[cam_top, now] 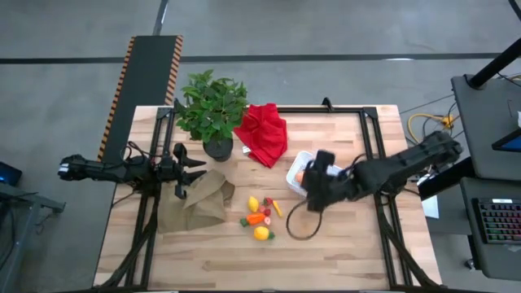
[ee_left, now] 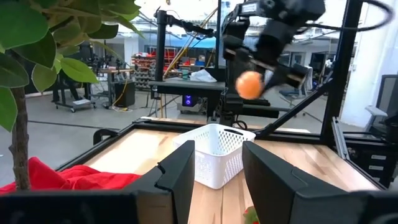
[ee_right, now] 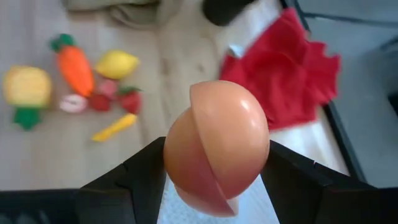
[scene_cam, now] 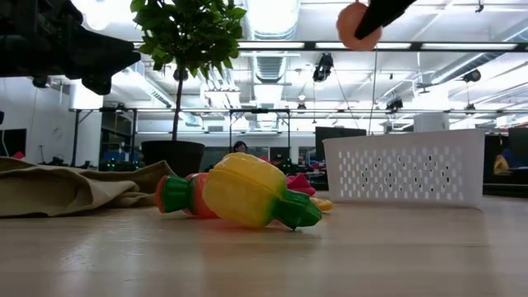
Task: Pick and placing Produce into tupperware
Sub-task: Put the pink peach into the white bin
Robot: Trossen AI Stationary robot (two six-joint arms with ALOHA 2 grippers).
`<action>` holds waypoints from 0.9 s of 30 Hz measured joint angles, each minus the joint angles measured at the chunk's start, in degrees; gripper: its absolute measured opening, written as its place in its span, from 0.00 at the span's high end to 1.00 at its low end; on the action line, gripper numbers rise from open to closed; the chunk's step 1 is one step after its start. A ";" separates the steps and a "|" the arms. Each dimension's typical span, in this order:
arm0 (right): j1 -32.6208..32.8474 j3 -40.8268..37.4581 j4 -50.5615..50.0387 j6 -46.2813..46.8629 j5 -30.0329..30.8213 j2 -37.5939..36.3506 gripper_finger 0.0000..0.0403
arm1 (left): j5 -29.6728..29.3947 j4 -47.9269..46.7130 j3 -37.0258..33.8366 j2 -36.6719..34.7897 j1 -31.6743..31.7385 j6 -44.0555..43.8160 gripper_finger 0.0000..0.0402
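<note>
Above tupperware [cam_top: 298,169], right gripper [ee_right: 216,163] clamps orange fruit [ee_right: 217,146], tub mostly hidden, left gripper [ee_left: 214,171] prob. empty.

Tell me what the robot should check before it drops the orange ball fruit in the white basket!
1. Fruit held: ok. The right pincer is shut on the orange fruit.
2. Fruit above the white basket: ok in the high view; the low view shows it well above the rim.
3. Basket upright: ok.
4. Basket has room: cannot tell; the pincer covers most of it.
5. Left pincer out of the way: ok, it waits over the tan cloth by the plant.
6. Other toy produce left to pick: ok, it lies on the table.
</note>
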 joint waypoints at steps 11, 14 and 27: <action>-10.15 -9.55 -2.72 0.04 -4.17 -8.57 0.44 | 0.15 0.04 0.00 0.13 0.00 0.00 0.70; -11.96 -13.25 -2.62 0.62 -5.16 -9.61 0.44 | 0.15 0.03 0.00 0.12 0.00 0.00 0.70; -16.34 -23.08 0.29 2.40 -9.24 -10.38 0.44 | -0.09 0.03 0.00 0.11 0.00 0.02 0.70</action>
